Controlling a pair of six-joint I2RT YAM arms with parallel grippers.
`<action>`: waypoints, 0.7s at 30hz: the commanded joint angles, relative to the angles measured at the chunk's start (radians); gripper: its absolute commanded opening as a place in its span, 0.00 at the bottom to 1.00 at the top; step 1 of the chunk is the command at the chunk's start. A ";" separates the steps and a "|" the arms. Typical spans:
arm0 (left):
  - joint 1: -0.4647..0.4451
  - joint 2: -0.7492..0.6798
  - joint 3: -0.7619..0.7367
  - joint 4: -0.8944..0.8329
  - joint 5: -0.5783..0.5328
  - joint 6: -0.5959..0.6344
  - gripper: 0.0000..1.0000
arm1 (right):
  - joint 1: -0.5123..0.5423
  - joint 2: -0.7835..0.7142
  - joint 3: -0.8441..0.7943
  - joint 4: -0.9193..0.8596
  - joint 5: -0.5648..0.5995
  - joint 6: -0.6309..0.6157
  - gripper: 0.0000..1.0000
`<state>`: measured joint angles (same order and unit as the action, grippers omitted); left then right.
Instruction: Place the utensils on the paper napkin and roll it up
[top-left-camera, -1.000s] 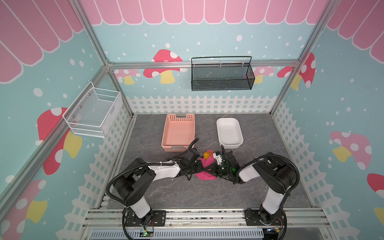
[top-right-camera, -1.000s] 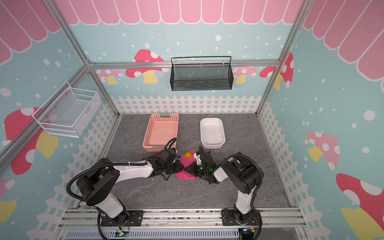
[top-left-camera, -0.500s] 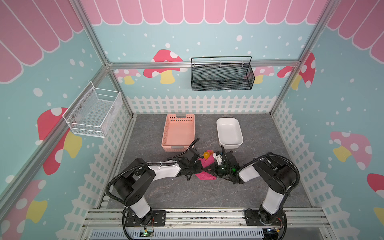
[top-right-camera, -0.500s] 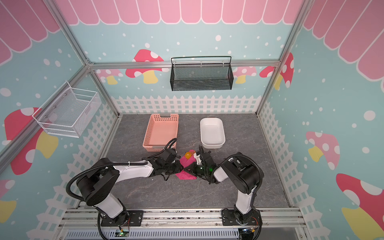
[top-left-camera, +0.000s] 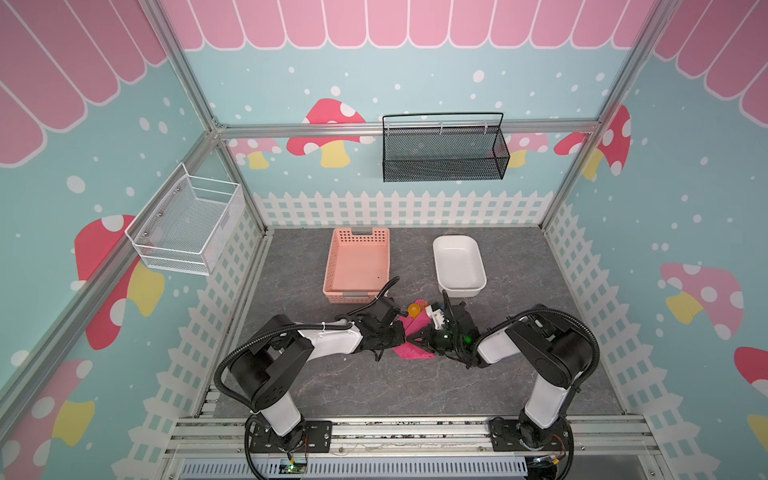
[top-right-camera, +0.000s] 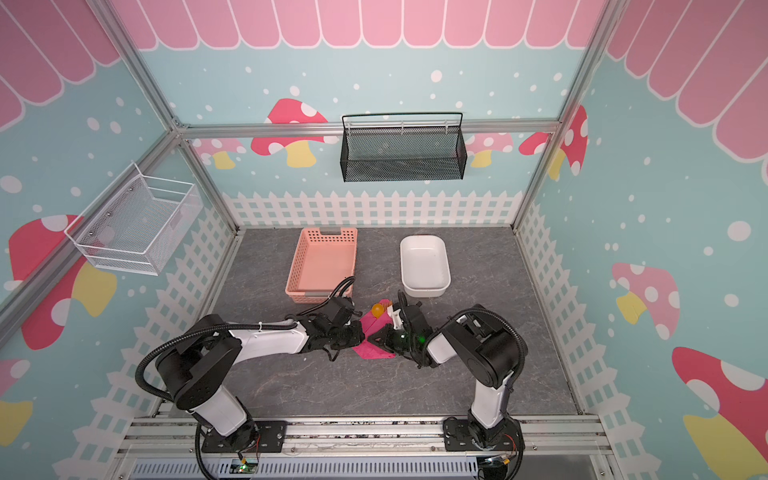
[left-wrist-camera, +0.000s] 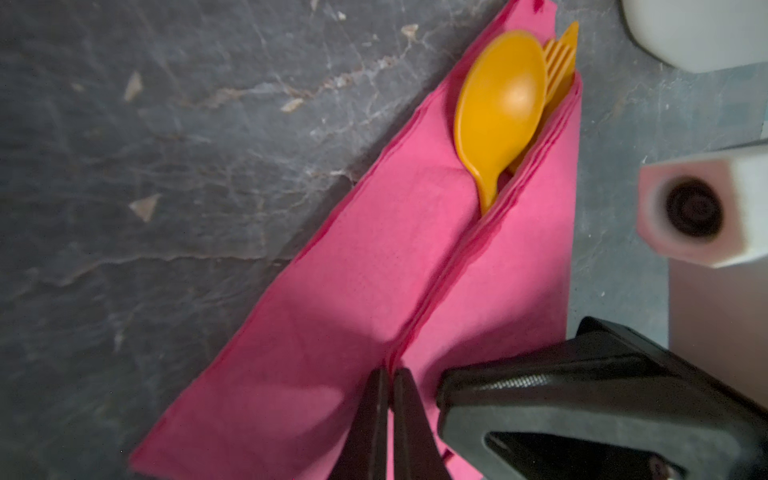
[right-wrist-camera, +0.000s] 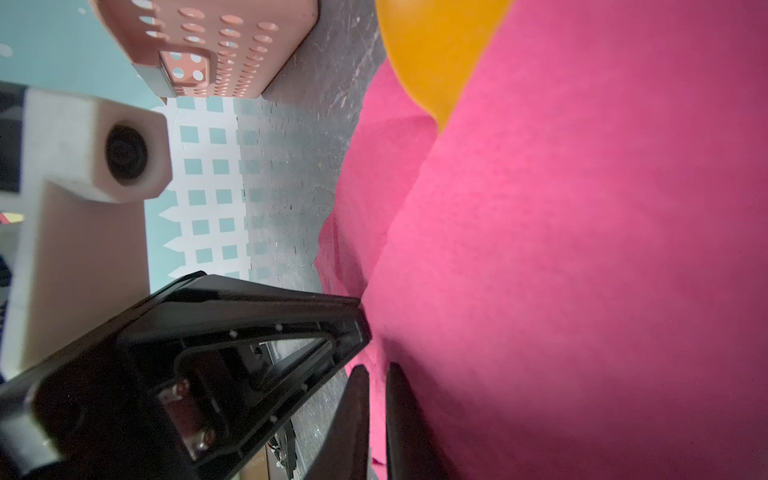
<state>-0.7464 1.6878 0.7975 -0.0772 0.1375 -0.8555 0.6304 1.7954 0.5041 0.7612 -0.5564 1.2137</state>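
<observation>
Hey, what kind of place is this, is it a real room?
Probably a staged robot test cell, not a real room: printed mushroom-and-fence wall panels on an aluminium frame, and two arms bolted to a rail beside a grey tabletop.

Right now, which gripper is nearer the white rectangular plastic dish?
Right. The right gripper sits in front of the white dish, slightly leftward; the left gripper lies farther left.

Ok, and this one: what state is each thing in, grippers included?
Napkin, folded in from one side over the handles.
Spoon, bowl sticking out of the fold.
Fork, tines poking out beside the spoon.
Left gripper, fingers shut on the napkin's seam.
Right gripper, fingers shut on the napkin.
Pink basket, empty.
White dish, empty.
</observation>
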 joint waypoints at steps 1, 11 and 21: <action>0.003 0.008 0.012 -0.020 -0.024 0.010 0.04 | 0.003 -0.042 -0.006 -0.023 0.016 0.001 0.15; 0.009 -0.036 0.025 -0.041 -0.052 0.053 0.00 | -0.047 -0.282 -0.028 -0.277 0.098 -0.123 0.19; 0.017 -0.038 0.051 -0.060 -0.059 0.095 0.00 | -0.085 -0.414 -0.111 -0.384 0.059 -0.154 0.17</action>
<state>-0.7368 1.6650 0.8253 -0.1123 0.1051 -0.7807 0.5495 1.3994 0.4236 0.4332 -0.4866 1.0729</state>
